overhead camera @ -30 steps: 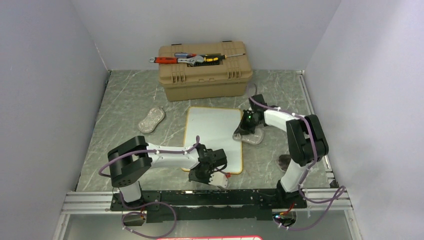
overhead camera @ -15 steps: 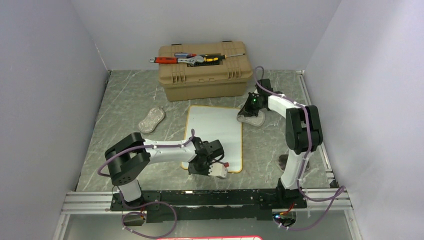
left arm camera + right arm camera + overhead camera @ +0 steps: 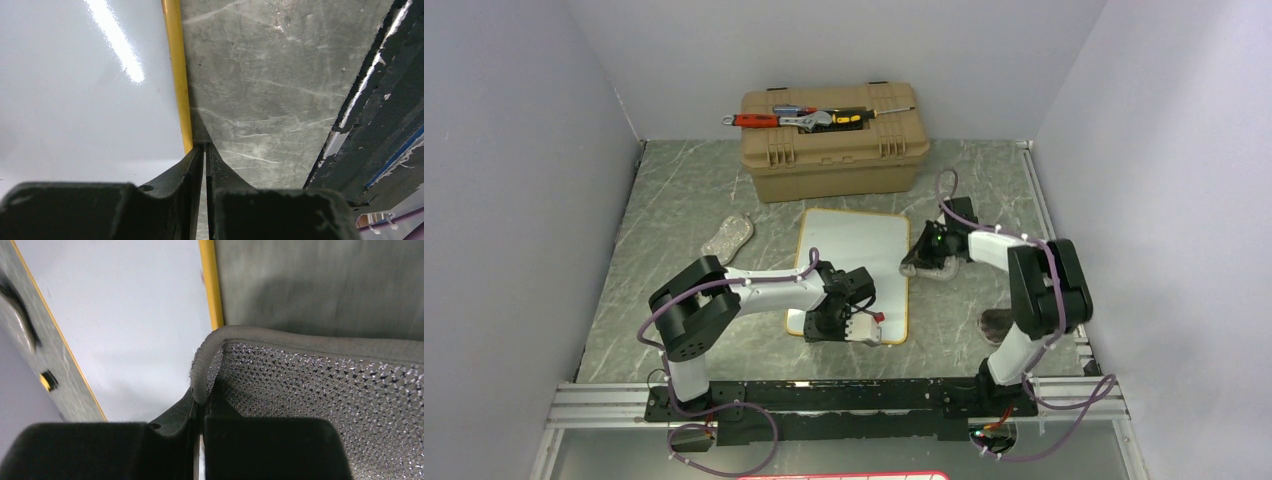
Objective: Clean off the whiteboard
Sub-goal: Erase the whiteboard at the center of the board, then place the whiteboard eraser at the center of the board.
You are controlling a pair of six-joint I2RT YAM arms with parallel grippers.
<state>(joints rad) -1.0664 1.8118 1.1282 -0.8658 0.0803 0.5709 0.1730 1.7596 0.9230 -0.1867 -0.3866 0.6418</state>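
Right tool (image 3: 917, 264) holds sponge (image 3: 310, 385) beside whiteboard (image 3: 856, 255), lengthwise left-to-right.

I see white links, black joints, purple cables on each arm (image 3: 764, 292); left pincer (image 3: 205, 146) and right pincer (image 3: 201, 400) are black.

my whiteboard (image 3: 854, 262) lies flat on the grey marbled table (image 3: 674, 200), near the middle, its long sides running away from me and turned slightly askew. it is a glossy rectangle with rounded corners and a thin yellow-orange rim. its face shows plain white all over, with a bright streak of reflected light
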